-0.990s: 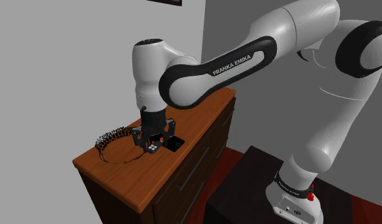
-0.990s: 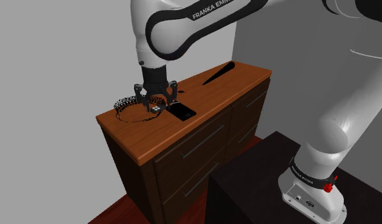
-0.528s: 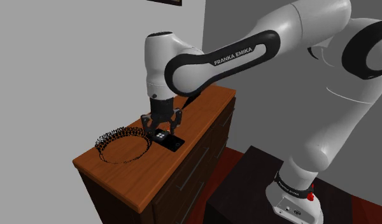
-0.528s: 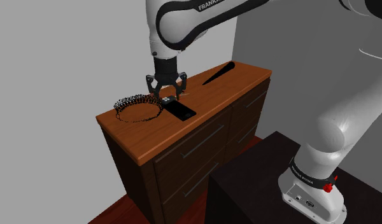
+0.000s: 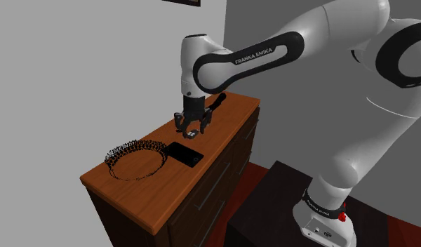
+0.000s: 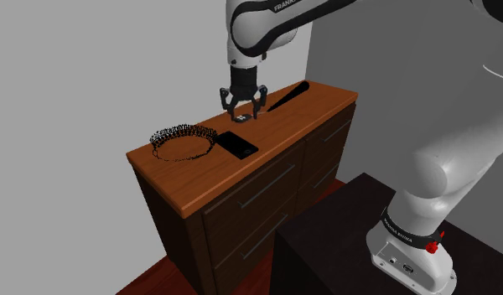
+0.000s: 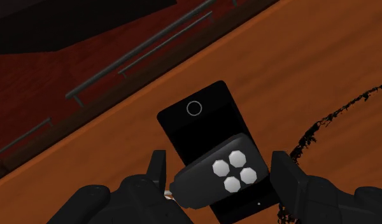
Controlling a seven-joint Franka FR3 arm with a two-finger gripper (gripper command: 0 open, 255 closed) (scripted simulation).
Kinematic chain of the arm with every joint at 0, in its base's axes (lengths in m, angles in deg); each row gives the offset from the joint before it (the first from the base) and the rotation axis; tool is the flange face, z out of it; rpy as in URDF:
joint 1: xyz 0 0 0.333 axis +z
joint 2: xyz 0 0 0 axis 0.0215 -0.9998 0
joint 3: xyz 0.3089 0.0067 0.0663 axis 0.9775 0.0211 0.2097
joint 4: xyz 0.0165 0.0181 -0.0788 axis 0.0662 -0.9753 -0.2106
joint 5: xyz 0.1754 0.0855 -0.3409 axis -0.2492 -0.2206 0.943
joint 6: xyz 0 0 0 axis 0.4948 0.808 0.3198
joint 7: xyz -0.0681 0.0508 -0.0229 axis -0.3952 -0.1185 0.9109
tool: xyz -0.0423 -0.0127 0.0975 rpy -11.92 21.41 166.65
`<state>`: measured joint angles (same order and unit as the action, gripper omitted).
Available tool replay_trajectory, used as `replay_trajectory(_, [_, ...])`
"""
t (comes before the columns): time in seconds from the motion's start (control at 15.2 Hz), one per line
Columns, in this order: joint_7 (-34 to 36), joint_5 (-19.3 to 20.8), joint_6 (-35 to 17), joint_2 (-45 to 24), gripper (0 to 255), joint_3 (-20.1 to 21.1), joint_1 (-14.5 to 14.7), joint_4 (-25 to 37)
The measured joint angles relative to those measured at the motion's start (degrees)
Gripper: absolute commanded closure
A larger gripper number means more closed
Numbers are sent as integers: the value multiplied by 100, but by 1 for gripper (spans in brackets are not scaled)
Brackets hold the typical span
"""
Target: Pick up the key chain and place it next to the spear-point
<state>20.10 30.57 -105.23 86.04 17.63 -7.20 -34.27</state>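
The key chain [image 7: 221, 172] is a dark fob with several white buttons, and it is clasped between my two black fingers. My gripper [image 5: 191, 131] [image 6: 242, 116] [image 7: 220, 168] is shut on it and hangs a little above the brown dresser top [image 5: 153, 196] [image 6: 199, 180]. The spear-point [image 6: 287, 95] [image 5: 219, 102], a long dark blade, lies at the far end of the dresser, just beyond the gripper. The fob [image 5: 191, 133] [image 6: 244, 119] is off the surface, between a black phone and the spear-point.
The black phone [image 5: 185, 153] [image 6: 239, 145] [image 7: 202, 118] lies flat below the gripper. A ring of dark beads [image 5: 125, 149] [image 6: 178, 134] [image 7: 323, 121] lies at the dresser's near end. My dark stand [image 5: 272, 210] [image 6: 342, 243] sits beside the drawers.
My gripper has risen from beside the bead ring with the key chain in it. It has travelled over the phone toward the spear-point end of the dresser.
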Motion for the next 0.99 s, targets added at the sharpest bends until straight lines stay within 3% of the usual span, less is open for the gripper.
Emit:
replay_trajectory(0.46, [-975,56,-51,-8,255,-573,-426,-75])
replay_trajectory(0.99, [-1917,261,49,-435,255,-1135,-909,405])
